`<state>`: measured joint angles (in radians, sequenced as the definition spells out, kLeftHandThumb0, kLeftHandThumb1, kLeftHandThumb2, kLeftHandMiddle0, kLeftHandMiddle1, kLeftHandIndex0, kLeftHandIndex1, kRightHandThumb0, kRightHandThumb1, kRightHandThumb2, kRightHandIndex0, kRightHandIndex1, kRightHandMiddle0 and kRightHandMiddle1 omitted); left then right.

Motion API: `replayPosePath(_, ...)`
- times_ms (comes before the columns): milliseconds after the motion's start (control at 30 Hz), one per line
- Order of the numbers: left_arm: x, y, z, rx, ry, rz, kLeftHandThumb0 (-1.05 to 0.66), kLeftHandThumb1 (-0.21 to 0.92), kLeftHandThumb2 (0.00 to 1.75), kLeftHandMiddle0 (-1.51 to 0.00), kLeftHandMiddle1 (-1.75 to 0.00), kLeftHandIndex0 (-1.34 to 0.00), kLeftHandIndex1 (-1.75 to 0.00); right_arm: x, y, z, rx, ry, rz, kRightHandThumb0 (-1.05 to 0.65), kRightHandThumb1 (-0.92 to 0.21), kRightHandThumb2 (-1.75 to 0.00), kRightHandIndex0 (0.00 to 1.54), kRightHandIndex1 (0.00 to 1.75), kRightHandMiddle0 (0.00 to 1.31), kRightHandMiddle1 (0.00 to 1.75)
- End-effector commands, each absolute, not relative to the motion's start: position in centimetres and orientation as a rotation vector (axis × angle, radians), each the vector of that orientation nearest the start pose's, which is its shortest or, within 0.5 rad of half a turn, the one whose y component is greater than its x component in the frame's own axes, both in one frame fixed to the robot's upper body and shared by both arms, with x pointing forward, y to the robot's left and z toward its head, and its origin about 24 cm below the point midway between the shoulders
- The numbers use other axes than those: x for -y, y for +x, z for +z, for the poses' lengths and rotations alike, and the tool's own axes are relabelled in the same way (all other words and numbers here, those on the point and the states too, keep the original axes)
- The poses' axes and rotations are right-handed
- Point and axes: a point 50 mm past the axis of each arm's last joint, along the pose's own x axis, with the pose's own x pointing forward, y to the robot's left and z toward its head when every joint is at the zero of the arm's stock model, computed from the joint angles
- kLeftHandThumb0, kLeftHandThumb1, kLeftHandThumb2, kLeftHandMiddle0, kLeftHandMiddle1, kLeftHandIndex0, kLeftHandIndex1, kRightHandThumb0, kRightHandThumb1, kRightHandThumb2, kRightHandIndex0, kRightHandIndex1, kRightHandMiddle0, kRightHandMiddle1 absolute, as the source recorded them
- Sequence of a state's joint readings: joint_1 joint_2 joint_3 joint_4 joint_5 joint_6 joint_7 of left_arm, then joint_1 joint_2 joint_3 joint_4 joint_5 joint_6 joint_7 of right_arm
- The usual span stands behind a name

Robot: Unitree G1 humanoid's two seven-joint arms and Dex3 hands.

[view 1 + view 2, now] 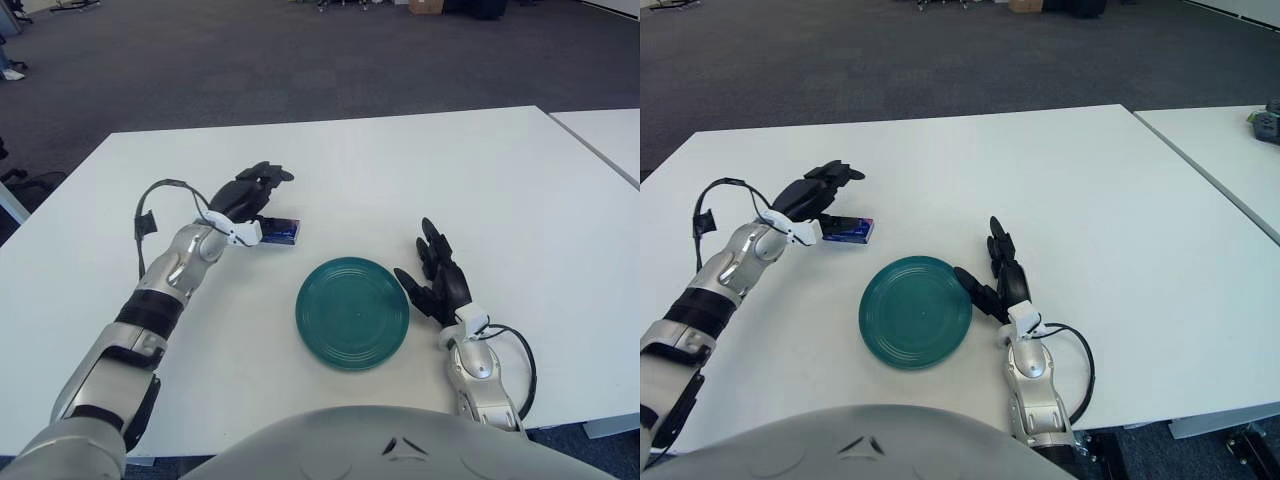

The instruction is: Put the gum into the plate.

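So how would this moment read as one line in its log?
left hand: over gum pack, grasp unclear | plate: holds nothing | right hand: beside plate, fingers open

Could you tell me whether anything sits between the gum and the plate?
Nothing visible does. The gum, beside the left hand, lies just up-left of the plate, with only bare table between. The right hand is on the plate's right side.

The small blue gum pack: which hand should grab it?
Left. The left hand hovers right at the small blue gum pack; the right hand sits beside the round teal plate, open.
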<state>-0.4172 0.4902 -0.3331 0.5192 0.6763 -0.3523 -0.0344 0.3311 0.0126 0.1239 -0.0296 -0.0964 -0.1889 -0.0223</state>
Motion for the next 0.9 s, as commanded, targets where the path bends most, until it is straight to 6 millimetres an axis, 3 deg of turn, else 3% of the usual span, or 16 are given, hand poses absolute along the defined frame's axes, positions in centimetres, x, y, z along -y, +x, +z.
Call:
replayPosePath(0,-16.7,32.0,3.7,0.119,1.285,-0.555,-1.05,0.92,0.41,-0.12,0.00,0.00,-1.06,13.5,16.9,-2.1,-0.231,-0.050,0.028,-0.92,-0.92,-0.23,0.09,0.00,0.00,0.05)
replayPosePath(567,-15.8,32.1,1.3,0.004,1.382,-0.730,-1.05,0.92,0.27,-0.04,0.00,0.00,-0.99,13.8,16.8,-2.8,-0.263,-0.009,-0.004,-0.92,-0.92,-0.14,0.11,0.01,0.00,0.09)
replayPosePath(867,-15.8,31.4,-0.8,-0.102,1.376,-0.800,-1.01,0.92,0.18,-0.03,0.00,-0.02,-1.06,13.9,16.9,-3.1,-0.256,-0.013,-0.005,-0.91,-0.92,-0.19,0.10,0.00,0.00,0.09)
